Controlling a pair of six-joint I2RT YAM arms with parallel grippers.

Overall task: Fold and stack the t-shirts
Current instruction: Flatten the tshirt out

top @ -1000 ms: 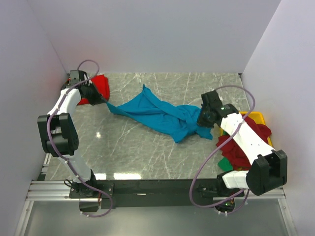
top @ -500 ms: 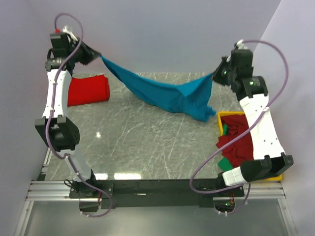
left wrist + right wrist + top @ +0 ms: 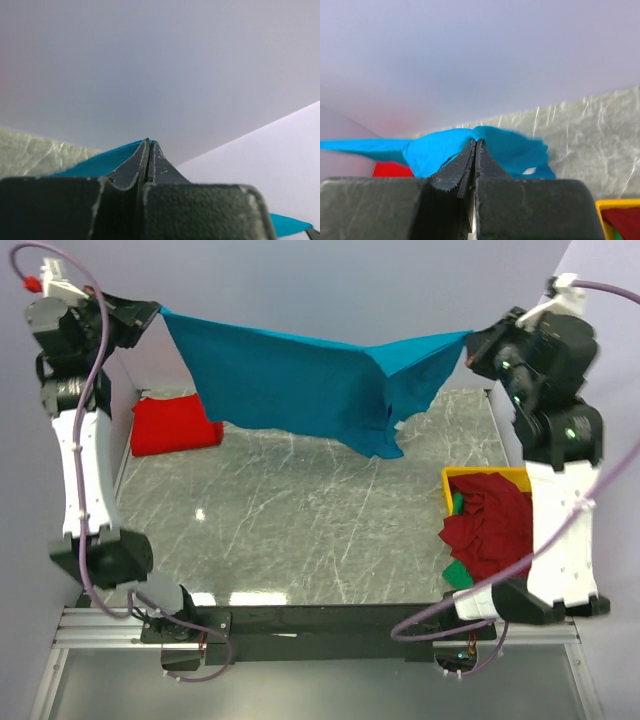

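Teal-blue soft cotton t-shirt (image 3: 300, 390) hangs stretched above marbled grey tabletop (image 3: 300, 530) toward 12 o'clock. Left gripper (image 3: 154, 314) and right gripper (image 3: 470, 342) each clamp an upper corner. Light, limp, sags mid-span; likely best pinched at corners or hems.

Four t-shirts were visible: one teal-blue tee (image 3: 300, 380), one bright red tee (image 3: 175, 426) at the table's (image 3: 300, 540) far left corner, one maroon tee (image 3: 490, 525) and one green tee (image 3: 457, 575) in the single yellow tray (image 3: 482, 474).
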